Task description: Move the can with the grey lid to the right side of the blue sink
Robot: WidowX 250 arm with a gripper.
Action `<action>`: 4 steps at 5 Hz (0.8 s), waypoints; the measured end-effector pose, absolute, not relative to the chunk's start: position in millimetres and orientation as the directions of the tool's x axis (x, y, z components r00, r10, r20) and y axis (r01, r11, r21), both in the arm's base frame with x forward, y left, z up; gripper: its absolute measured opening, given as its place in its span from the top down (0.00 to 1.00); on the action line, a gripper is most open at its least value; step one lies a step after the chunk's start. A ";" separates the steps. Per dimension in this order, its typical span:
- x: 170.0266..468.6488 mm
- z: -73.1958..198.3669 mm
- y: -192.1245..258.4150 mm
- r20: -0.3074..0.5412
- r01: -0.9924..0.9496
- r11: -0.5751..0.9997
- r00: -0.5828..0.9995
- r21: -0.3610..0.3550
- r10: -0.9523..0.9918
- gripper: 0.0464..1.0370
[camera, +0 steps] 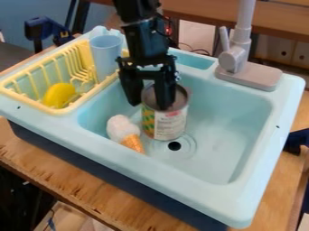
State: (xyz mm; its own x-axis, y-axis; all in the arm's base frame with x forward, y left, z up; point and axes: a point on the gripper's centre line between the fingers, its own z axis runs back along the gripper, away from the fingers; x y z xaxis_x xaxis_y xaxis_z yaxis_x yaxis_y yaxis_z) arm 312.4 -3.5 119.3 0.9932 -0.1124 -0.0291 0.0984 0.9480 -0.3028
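Farthest left of the can stood a yellow dish rack (17, 94), and in it lay a rounded yellow toy (59, 95). A light-blue cup (106, 56) stood upright at the rack's far right end, up and left of the can. Just beside the can on its near left, a toy ice-cream cone (125, 131) lay in the sink basin (232, 122), its cone end toward the viewer.

The gripper (149, 106) hung down over the can's left part, jaws spread well apart: one finger was at the can's left side, the other over its top. Whether either touched it could not be told.

The can (165, 118) stood upright in the basin, with a green-and-yellow pattern, a pale panel and a reddish patch on its label; the print was too small to read. Near its base was the drain (174, 145), and up and right of it rose the gray faucet (239, 56).
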 end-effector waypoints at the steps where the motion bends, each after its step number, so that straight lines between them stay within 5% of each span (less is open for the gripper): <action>1: 304.3 113.9 -38.9 -0.029 0.145 0.904 0.985 -0.401 -0.171 0.03; 4: 299.1 111.5 -91.8 -0.019 0.190 0.839 0.973 -0.510 -0.232 0.03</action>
